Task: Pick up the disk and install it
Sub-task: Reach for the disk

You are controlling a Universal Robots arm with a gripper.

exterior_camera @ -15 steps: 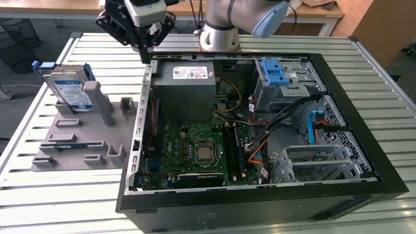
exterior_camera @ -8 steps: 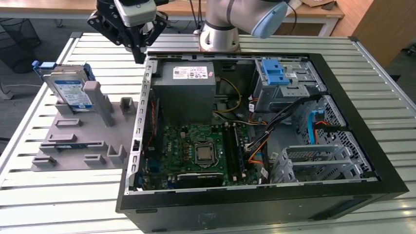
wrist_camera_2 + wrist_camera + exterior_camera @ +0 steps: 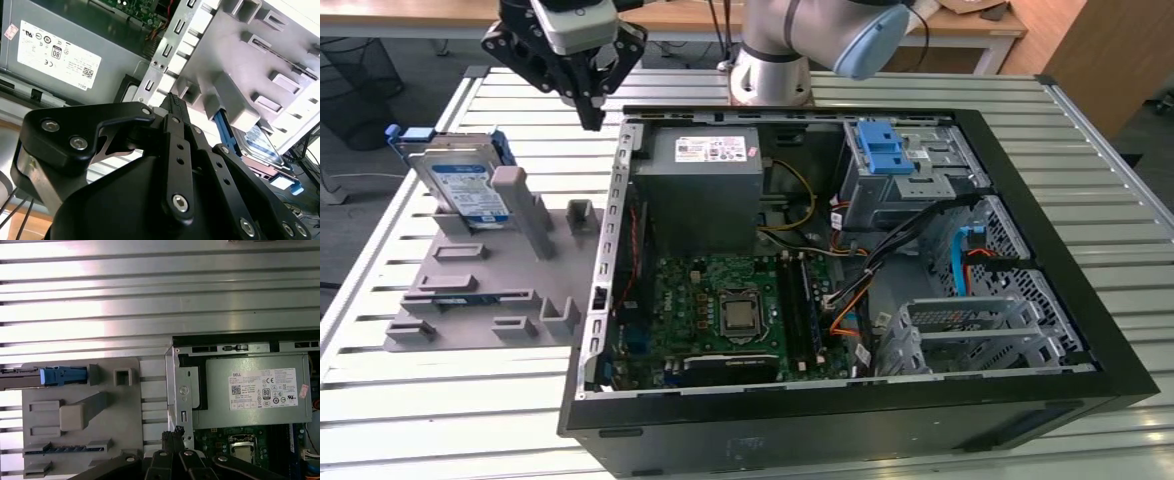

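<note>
Your gripper (image 3: 594, 122) hangs above the slatted metal worktop (image 3: 1067, 130), over the strip between the grey fixture (image 3: 480, 290) and the outer wall of the open computer case (image 3: 854, 425). It is near the case's corner on the exterior view's left. Its fingers are drawn together to a single tip with nothing between them, and both wrist views show the same closed tip (image 3: 172, 100).

The disk (image 3: 460, 180) stands on edge in a slot of the grey fixture, at the end farthest from the exterior camera. You can see its blue-and-white label and the blue rail frame around it. It is well apart from your gripper and nothing touches it. In the first wrist view you see it edge-on, as a blue strip (image 3: 62, 375) at the fixture's edge. In the second wrist view it sits behind the fixture's posts (image 3: 262, 145).

The case lies on its side with the cover off. Inside it, the power supply (image 3: 707, 165) with its white sticker sits at the corner nearest your gripper, and the motherboard (image 3: 720, 300) lies beside it. Towards the exterior view's right, a metal drive cage (image 3: 907, 185) carries a blue latch (image 3: 883, 148).
</note>
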